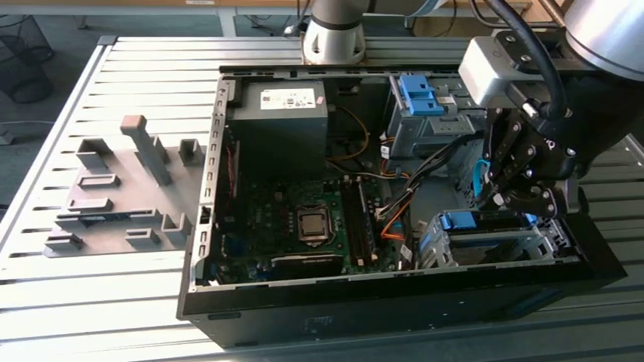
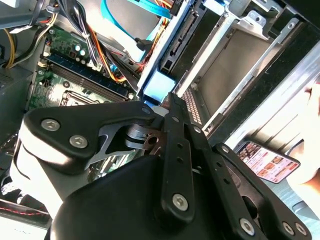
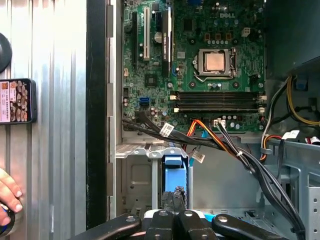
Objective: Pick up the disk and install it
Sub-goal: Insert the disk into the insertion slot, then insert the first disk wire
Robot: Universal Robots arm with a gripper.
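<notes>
My gripper (image 1: 503,197) is shut and empty, near the disk (image 1: 481,178); its blue frame shows beside the fingers. The disk sits inside the open computer case (image 1: 216,226), at the exterior view's right, in the silver drive cage (image 1: 493,245). In the first wrist view the disk's blue end (image 3: 175,162) is in the cage, in front of the gripper (image 3: 173,200). The second wrist view shows the disk's dark edge with its connector (image 2: 174,45), the gripper (image 2: 165,102) and the cage's metal wall (image 2: 235,55).
Orange and black cables (image 1: 403,188) run close beside the cage. The motherboard (image 1: 302,219) and a dark power supply (image 1: 282,113) fill the case's left. A blue clip (image 1: 418,94) sits in the upper bay. A phone (image 3: 17,100) and a person's hand (image 3: 7,195) are outside the case. A grey fixture (image 1: 121,188) stands on the table.
</notes>
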